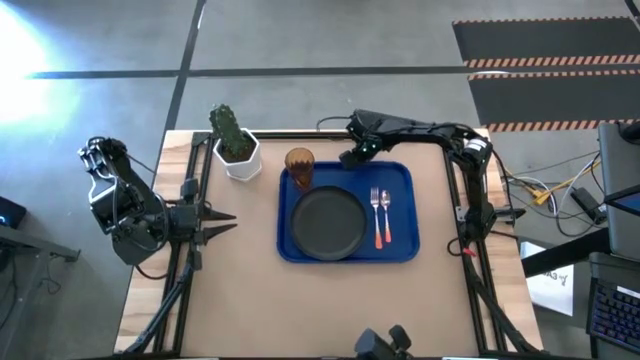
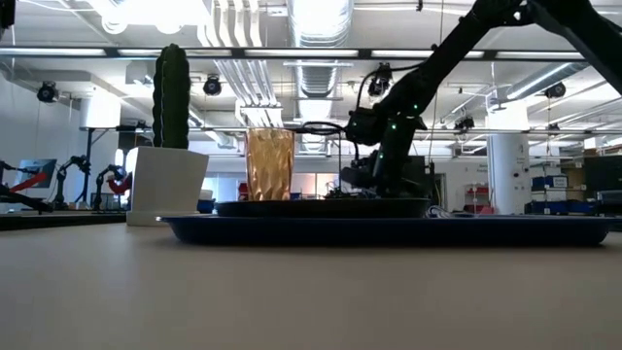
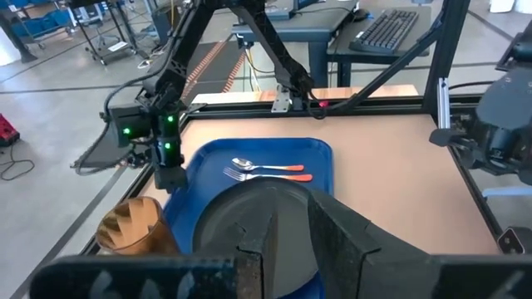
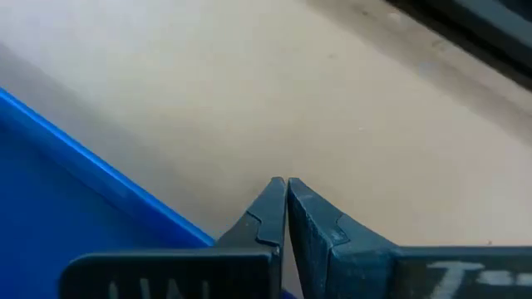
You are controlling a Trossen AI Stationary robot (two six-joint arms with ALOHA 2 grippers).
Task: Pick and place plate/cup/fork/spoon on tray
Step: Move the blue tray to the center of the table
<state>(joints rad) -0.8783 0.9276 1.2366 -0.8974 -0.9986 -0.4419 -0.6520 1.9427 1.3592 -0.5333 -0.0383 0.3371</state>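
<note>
A robotics lab in an industrial hall: exposed ceiling ducts [image 2: 321,39] upper centre, concrete floor [image 1: 330,40], more robot arms [image 2: 73,175] far left, keyboards [image 3: 391,29] upper right.

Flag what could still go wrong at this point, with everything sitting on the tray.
1. The right hand, shut and empty, hangs at the blue tray's far rim close to the amber cup; a careless retreat might tip it.
2. The cup stands at the tray's far-left corner beside the cactus pot, so a nudge could push it off.
</note>
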